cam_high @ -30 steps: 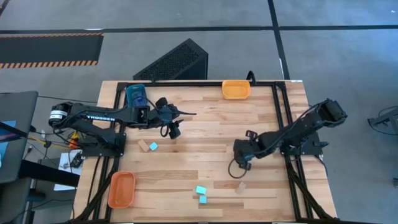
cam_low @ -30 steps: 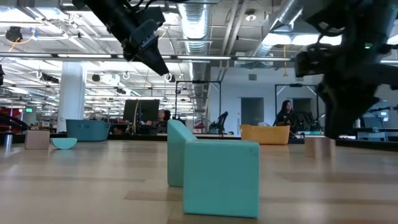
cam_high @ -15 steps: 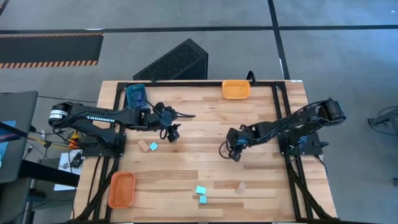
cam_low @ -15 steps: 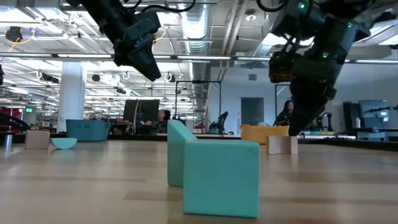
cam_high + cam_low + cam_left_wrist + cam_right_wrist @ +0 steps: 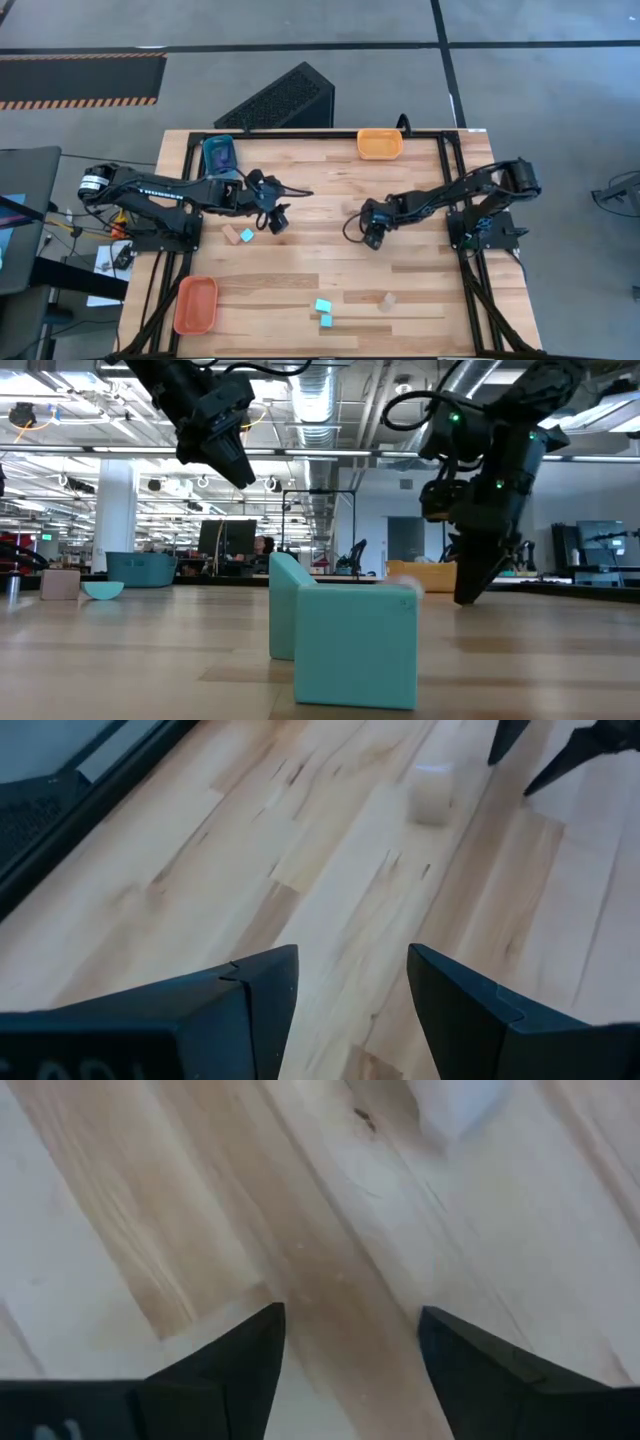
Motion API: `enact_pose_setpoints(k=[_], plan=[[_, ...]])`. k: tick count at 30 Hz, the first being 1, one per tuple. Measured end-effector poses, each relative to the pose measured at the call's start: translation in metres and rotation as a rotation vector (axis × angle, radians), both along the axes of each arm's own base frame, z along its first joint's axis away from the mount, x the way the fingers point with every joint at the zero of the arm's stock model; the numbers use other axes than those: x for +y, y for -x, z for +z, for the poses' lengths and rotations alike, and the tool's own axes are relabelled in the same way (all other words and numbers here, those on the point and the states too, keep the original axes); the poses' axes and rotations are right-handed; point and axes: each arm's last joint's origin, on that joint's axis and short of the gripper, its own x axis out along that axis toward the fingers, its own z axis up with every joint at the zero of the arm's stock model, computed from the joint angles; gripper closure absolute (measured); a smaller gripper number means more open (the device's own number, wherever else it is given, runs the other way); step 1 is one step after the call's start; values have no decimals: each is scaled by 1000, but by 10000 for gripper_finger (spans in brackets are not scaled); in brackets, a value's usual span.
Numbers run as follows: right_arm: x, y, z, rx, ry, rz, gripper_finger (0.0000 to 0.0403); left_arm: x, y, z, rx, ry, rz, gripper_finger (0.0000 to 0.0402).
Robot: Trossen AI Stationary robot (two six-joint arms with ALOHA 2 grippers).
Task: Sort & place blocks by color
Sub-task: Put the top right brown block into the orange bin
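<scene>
My left gripper (image 5: 276, 218) hangs open above the table's left-centre, just right of a tan block (image 5: 231, 235) and a cyan block (image 5: 247, 235) lying on the wood. My right gripper (image 5: 368, 236) is open at the table's centre, with its fingertips low over the wood (image 5: 466, 596). A pale block (image 5: 432, 800) lies on the table between the two grippers, just ahead of the right fingers and apart from them (image 5: 455, 1100); it shows blurred in the low view (image 5: 410, 585). Two cyan cubes (image 5: 324, 312) and another tan block (image 5: 386, 299) sit near the near edge.
A teal tray (image 5: 219, 153) sits at the far left corner, and an orange tray (image 5: 380, 143) lies at the far edge right of centre. Another orange tray (image 5: 195, 304) is at the near left corner. A dark frame borders the table (image 5: 453, 166). The pale block lies on the wood between the grippers.
My right gripper has swung from the near right part of the table toward the far edge and the left, opening wider. In the low view, the pale block ahead of it has slid leftward with it. My left gripper has drifted slightly toward the near edge.
</scene>
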Motion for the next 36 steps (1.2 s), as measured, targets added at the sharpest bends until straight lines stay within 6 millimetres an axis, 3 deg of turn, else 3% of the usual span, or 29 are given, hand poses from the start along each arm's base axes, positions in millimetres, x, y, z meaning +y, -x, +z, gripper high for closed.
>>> enact_pose_setpoints(k=[4, 7, 13, 22, 30, 36], plan=[[-2, -5, 5, -34, 5, 0, 159, 0, 1, -1, 26, -22, -24, 225], [-9, -14, 23, -123, 35, 7, 163, 3, 2, -1, 44, -39, -21, 225], [-45, -26, 47, -206, 134, 53, 163, 19, 3, -1, 78, -94, -24, 225], [-98, -61, 38, -106, 146, 297, 136, 54, 8, -1, 114, -76, -28, 225], [-108, -84, 18, 10, 120, 359, 111, 66, 12, -2, 137, -81, -28, 225], [-110, -88, 7, 50, 61, 274, 150, 67, 14, -3, 166, -82, -49, 225]])
